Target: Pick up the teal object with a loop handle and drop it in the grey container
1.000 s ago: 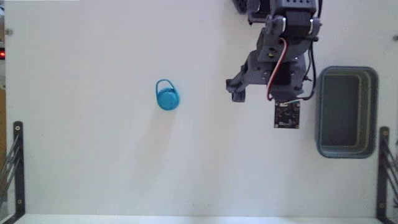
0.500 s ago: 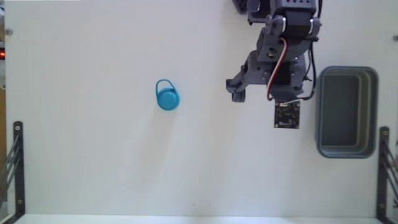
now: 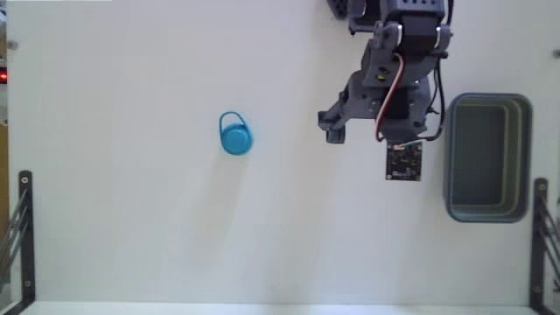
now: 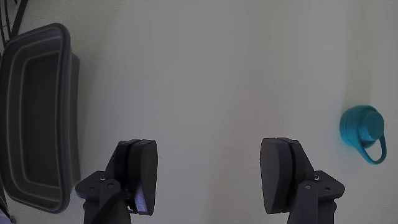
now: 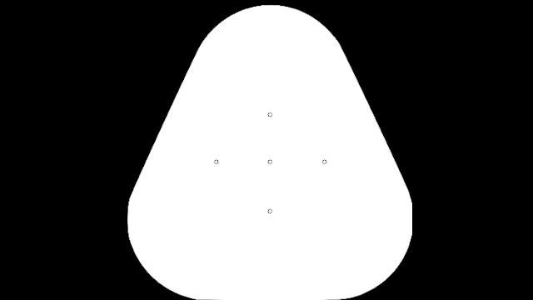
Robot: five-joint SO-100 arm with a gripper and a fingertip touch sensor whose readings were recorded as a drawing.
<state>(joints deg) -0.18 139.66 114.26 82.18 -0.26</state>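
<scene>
Wrist view: teal object [image 4: 362, 132] lies right of the wide-spread, empty claw [image 4: 211, 165].

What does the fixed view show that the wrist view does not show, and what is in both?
Only the fixed view shows the arm's body, the black brackets at the table's edges, and the whole table. Only the wrist view shows the gripper open, with its two fingers wide apart and nothing between them. Both show the teal object with a loop handle lying on the white table, and the empty grey container, far from each other.
</scene>
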